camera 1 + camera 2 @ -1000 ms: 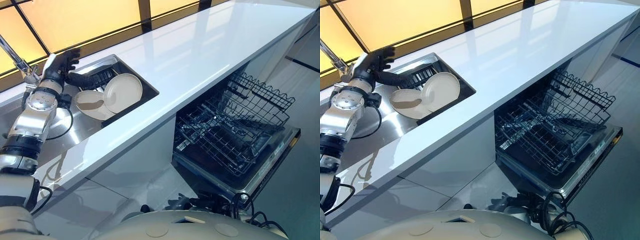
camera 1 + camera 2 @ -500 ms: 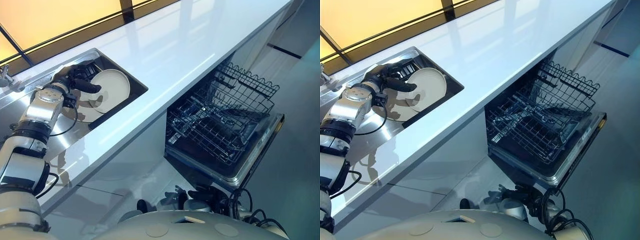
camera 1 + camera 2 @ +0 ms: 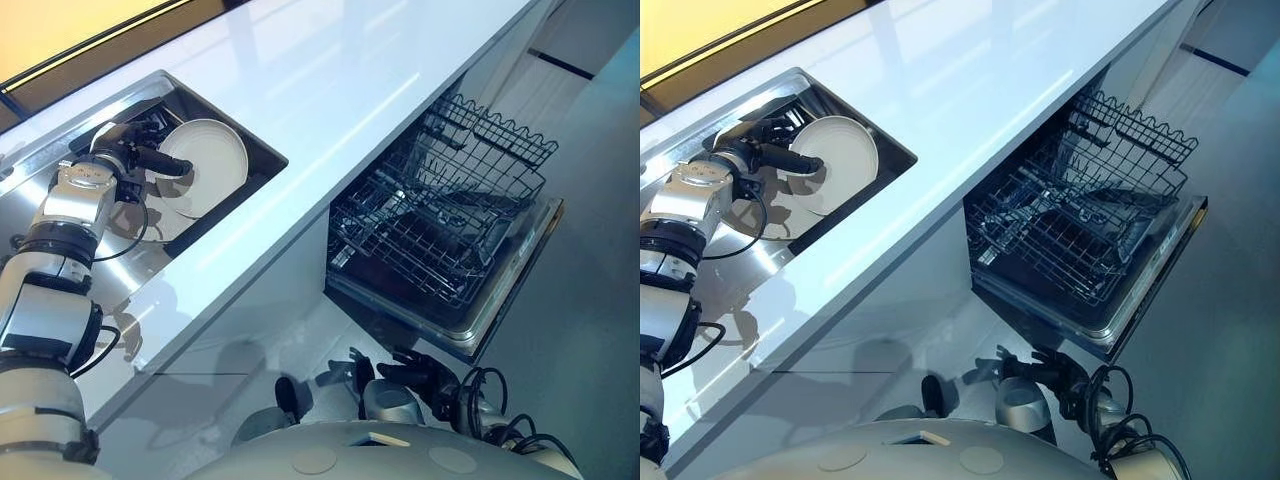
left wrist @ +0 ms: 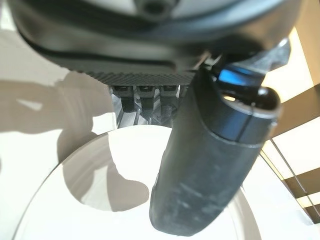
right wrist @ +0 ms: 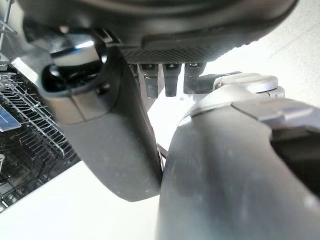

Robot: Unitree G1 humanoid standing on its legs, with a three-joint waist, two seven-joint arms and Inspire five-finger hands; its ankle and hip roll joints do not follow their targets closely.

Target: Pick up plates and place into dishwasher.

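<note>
My left hand (image 3: 128, 162) has dropped into the steel sink (image 3: 264, 155) at upper left, now open at the tilted round cream plate (image 3: 212, 165); it must grip the plate before lifting it toward the open black wire dishwasher rack (image 3: 440, 230) at right.

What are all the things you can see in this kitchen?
countertop: one, white, running over the dishwasher and along the sink
sink: one, steel, set in the countertop at the robot's left
tilted plate: one, cream, leaning up in the sink
flat plate: one, cream, lying in the sink under the tilted plate
dishwasher door: one, steel-edged, folded down open under the countertop
wire rack: one, dark, pulled out over the door, with no plates in it
window: one, glowing orange, behind the sink
floor: grey, beside the dishwasher
left hand: one, dark, in the sink, open at the tilted plate's rim
right hand: one, dark, hanging low near the floor, open
</note>
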